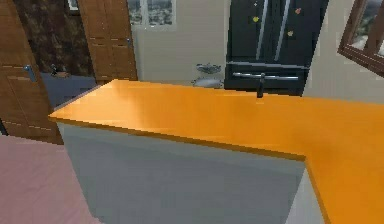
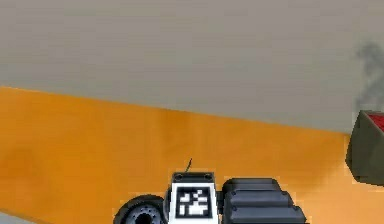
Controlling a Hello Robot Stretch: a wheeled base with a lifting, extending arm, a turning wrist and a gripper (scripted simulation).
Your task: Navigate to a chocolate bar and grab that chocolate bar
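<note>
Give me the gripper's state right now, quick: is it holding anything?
Gripper: cannot be told. Its far end is not clear enough to show whether it holds anything.

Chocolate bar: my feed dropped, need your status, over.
Jaws at arm side view's bottom edge, load cannot tell. Dark red-topped block at right edge, possibly target. Wide orange countertop behind jaws.

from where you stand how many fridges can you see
1: a dark fridge against the far wall, beyond the orange counter, toward the forward view's upper right. More could stand out of frame.
</note>
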